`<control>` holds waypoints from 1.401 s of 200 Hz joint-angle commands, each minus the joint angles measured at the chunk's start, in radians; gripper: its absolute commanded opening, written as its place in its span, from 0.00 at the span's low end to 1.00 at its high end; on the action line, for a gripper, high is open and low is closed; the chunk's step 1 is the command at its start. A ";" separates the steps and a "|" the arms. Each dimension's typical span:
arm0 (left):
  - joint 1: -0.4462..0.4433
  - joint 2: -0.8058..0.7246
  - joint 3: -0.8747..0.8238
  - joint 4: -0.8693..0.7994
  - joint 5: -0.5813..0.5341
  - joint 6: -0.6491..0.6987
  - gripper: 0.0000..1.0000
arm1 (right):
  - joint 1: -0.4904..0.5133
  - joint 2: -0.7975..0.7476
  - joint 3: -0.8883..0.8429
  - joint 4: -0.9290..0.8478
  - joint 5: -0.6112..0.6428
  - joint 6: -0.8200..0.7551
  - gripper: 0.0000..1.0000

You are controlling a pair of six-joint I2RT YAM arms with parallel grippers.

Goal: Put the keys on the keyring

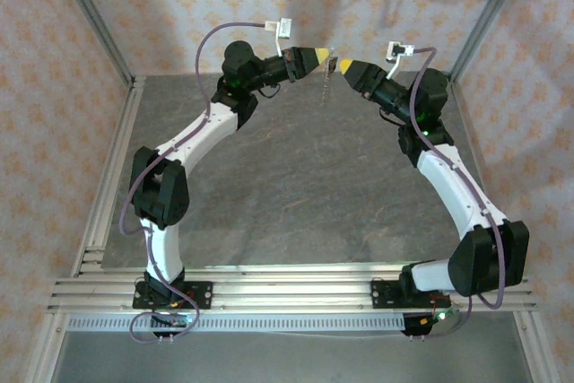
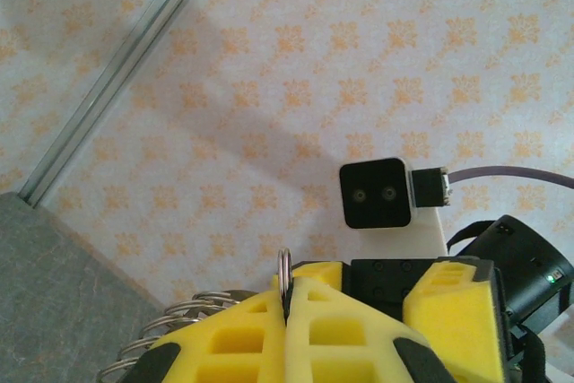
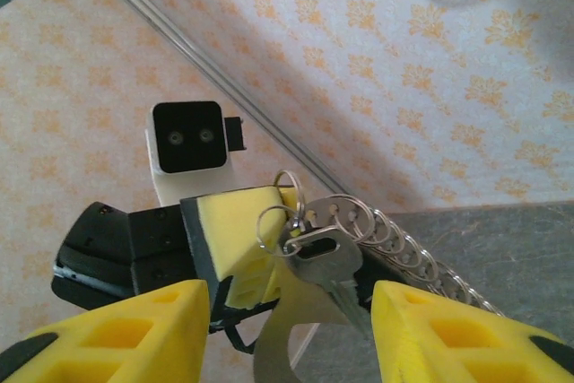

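Both arms are raised over the far part of the table, tip to tip. My left gripper point(image 1: 319, 56) point(image 2: 289, 289) is shut on the keyring point(image 2: 285, 262) point(image 3: 289, 187), whose thin silvery loop sticks out between its yellow fingers point(image 3: 235, 226). A silvery key point(image 3: 330, 262) with a slotted head hangs from the ring through a smaller loop. My right gripper point(image 1: 344, 65) point(image 3: 289, 300) is open, one finger on each side of the key, touching neither side that I can see. A chain of linked rings point(image 3: 408, 248) point(image 2: 166, 329) point(image 1: 325, 85) trails down from the keyring.
The grey table point(image 1: 296, 186) lies well below both grippers. Patterned walls and metal corner posts point(image 1: 94, 20) close in the back and sides. An aluminium rail point(image 1: 296, 289) runs along the near edge by the arm bases.
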 commanded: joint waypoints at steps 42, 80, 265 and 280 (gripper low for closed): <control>-0.018 -0.056 0.040 0.073 0.039 -0.021 0.00 | 0.002 0.068 0.033 0.105 -0.077 -0.026 0.50; -0.020 -0.057 0.043 0.071 0.040 -0.023 0.00 | 0.007 0.095 0.060 0.156 -0.129 0.004 0.49; -0.004 -0.057 0.040 0.081 -0.023 -0.020 0.00 | 0.038 0.057 -0.031 0.081 -0.205 -0.042 0.00; -0.004 -0.053 0.040 0.087 -0.024 -0.025 0.00 | 0.060 0.072 -0.027 0.080 -0.207 -0.043 0.00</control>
